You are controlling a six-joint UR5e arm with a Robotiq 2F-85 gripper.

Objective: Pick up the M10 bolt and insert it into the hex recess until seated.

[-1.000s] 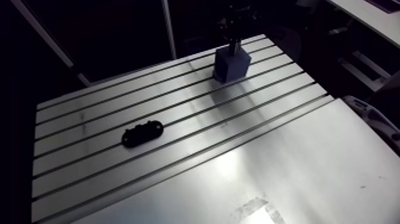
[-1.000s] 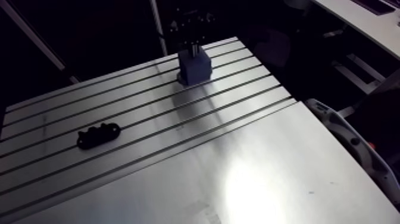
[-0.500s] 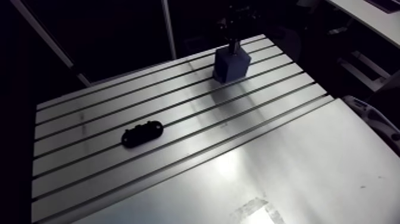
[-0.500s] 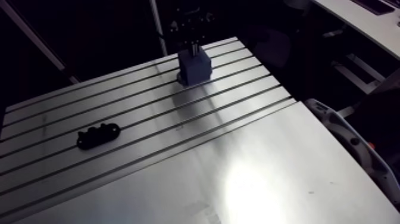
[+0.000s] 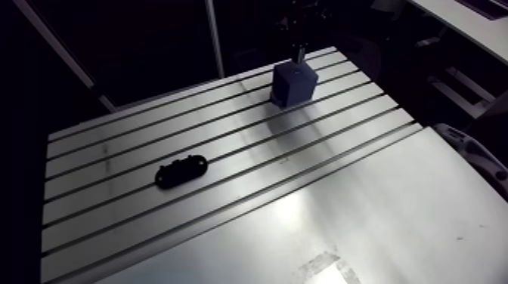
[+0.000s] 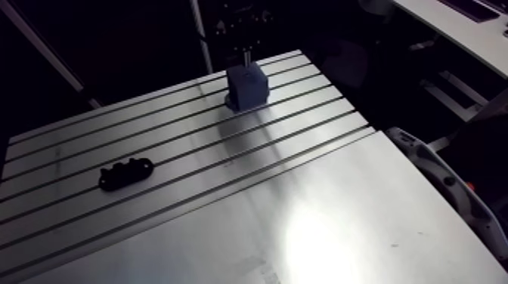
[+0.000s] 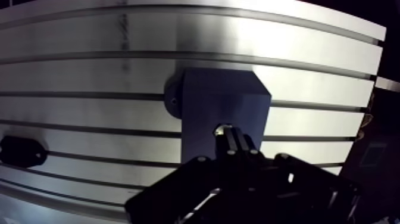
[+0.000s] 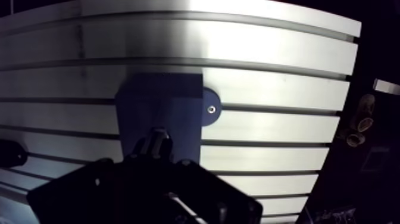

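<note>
I've got the gripper [image 7: 234, 138] clenched, fingers nearly together but empty, the M10 bolt's bright end showing just past the fingertips. Right beneath it is the blue block [image 7: 220, 101] on the slotted table [image 5: 340, 219]. Only the wrist view shows the block's round ear [image 8: 211, 109] with its small screw. In the arm view the black part [image 5: 181, 170] lies nearer, at 8 o'clock from the block. The bolt stands upright at the block's top; whether they touch, I can't tell.
</note>
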